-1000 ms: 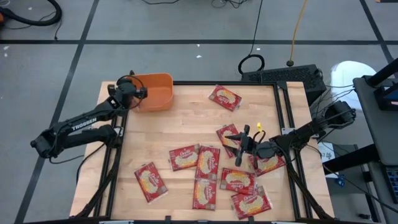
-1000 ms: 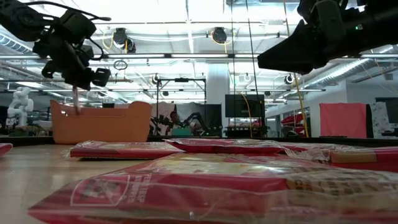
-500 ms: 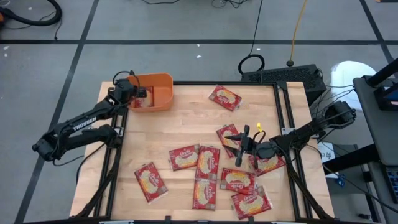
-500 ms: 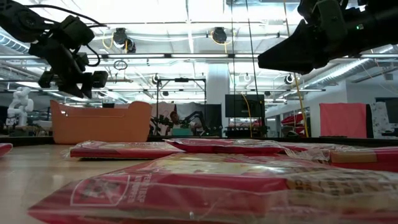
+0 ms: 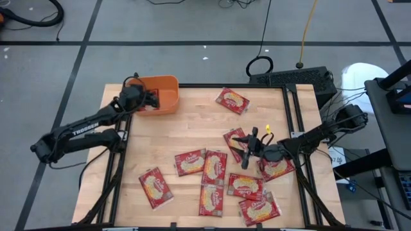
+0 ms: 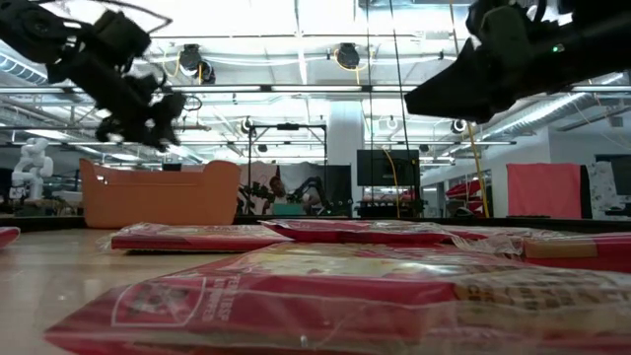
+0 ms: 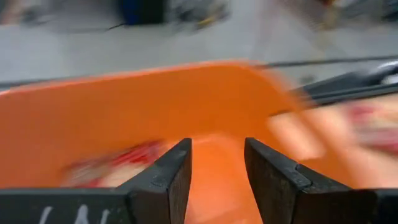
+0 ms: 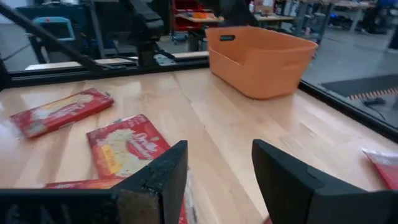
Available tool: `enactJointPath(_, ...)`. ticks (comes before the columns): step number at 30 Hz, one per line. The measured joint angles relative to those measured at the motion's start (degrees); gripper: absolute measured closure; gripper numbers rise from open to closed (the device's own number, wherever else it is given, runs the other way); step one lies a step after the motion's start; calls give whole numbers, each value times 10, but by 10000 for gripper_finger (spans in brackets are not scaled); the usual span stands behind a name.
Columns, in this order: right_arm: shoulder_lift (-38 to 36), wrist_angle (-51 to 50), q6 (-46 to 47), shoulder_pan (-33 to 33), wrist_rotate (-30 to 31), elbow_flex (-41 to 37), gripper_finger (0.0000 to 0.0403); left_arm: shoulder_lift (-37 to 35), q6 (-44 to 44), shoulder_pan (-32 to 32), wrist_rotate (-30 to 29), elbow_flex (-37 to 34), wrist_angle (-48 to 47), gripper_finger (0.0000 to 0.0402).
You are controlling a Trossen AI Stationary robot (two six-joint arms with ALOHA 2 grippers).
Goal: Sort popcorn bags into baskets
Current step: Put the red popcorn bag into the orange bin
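Observation:
The orange basket [image 5: 168,82] stands at the table's far left corner. My left gripper [image 5: 153,97] hovers open over its inside, and the left wrist view shows the basket wall [image 7: 124,106] ahead of the open fingers [image 7: 217,146] and a red popcorn bag [image 7: 106,165] lying on the bottom. Several red popcorn bags lie flat on the wood, most of them in a cluster near the right [image 5: 214,168], one apart toward the far edge [image 5: 232,100]. My right gripper [image 5: 248,146] hangs open above the bag [image 5: 236,142] at the cluster's far end, touching nothing.
A black metal frame [image 5: 292,128] borders the table. One bag [image 5: 155,187] lies alone near the near-left part. Bare wood [image 5: 167,135] stretches between the basket and the cluster. The right wrist view shows the basket [image 8: 261,56] far across the table, with bags [image 8: 127,146] close by.
My left gripper has moved from the basket's left rim toward the right, over its inside, and has stayed at about the same height. A red bag that did not show in the basket a second ago now lies in it. My right gripper has stayed nearly still.

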Motion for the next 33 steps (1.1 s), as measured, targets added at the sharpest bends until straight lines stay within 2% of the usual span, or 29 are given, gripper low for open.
enactJointPath(5, 0, -16, 53, -24, 0, 0, 232, -2, 23, -79, 41, 0, 82, 250)
enactJointPath(14, 0, -87, 137, -68, -3, 2, 232, -2, 36, -219, 37, 0, 93, 250)
enactJointPath(21, 0, -229, 185, -75, -58, 37, 232, -1, 77, -291, 2, 0, 93, 250)
enactJointPath(28, 0, -381, 235, -41, -165, 104, 232, 2, 77, -338, 2, 0, 93, 250)
enactJointPath(33, 0, -530, 298, 9, -168, 155, 232, 10, 77, -370, 2, 0, 95, 250)
